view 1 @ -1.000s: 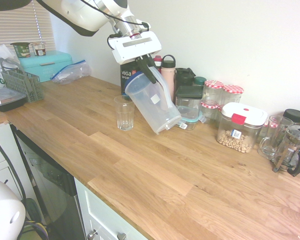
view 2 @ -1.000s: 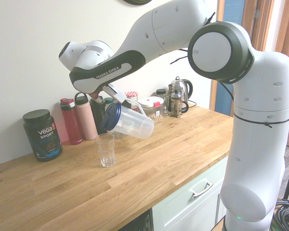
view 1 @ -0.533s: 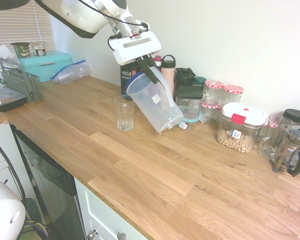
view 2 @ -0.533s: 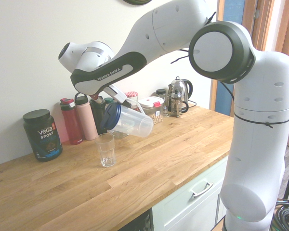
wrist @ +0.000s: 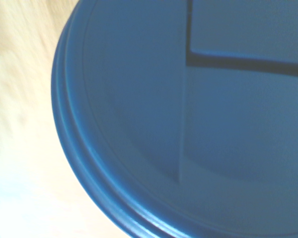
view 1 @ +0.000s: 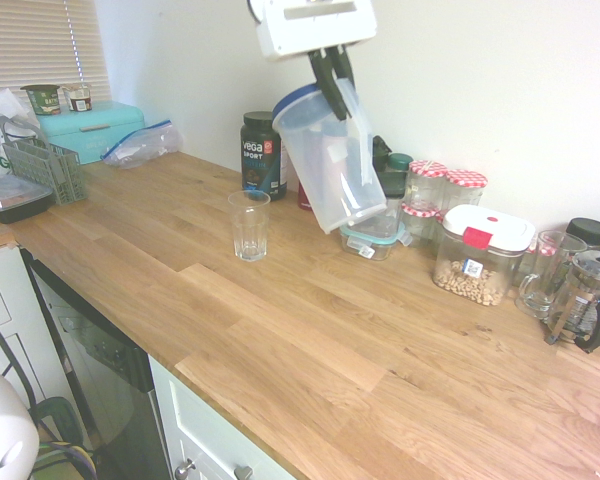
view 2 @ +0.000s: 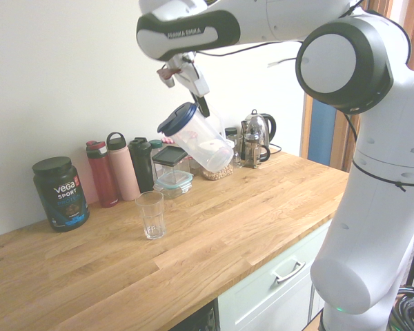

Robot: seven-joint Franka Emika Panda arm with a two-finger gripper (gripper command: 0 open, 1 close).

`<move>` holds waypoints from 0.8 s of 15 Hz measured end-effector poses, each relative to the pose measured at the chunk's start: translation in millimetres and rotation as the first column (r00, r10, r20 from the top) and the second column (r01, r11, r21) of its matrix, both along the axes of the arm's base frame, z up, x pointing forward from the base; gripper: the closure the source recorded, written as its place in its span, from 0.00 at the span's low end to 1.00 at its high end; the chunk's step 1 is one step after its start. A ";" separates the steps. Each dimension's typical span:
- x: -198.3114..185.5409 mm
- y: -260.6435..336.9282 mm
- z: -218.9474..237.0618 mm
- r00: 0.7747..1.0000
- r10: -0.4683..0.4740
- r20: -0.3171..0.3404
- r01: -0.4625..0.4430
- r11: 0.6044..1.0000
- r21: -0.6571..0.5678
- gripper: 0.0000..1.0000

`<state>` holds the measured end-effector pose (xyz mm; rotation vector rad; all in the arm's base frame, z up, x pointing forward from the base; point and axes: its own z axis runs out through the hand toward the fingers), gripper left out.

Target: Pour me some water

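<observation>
Wooden counter (view 1: 280, 330) below, white wall (view 1: 480, 80) behind, and between them the pitcher (view 1: 330, 165) hangs in the air, tilted, its blue lid (view 2: 178, 118) higher than its base. The gripper's (view 1: 336, 98) two dark fingers are closed on its handle (view 1: 362, 130). Near it, lower down, the glass (view 1: 250, 235) stands upright on the counter, apart from the pitcher. Farther out along the wall stand the black tub (view 1: 264, 160), bottles (view 2: 122, 169), lidded jars (view 1: 425, 190), a box of chickpeas (view 1: 478, 265) and a French press (view 1: 588, 295)
</observation>
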<state>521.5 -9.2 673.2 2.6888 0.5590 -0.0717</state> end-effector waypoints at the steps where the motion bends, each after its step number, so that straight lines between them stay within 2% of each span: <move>1: -0.1 -9.0 9.5 0.999 -0.041 0.001 0.041 0.998 0.044 1.00; 4: -4.9 -60.2 22.2 0.984 -0.179 -0.012 0.179 0.972 0.152 1.00; 6: -16.9 -117.8 20.3 0.956 -0.292 -0.018 0.289 0.934 0.211 1.00; 9: -38.6 -179.0 -2.3 0.888 -0.459 -0.035 0.448 0.845 0.293 1.00; 12: -49.7 -188.3 -46.8 0.796 -0.605 -0.038 0.577 0.737 0.352 1.00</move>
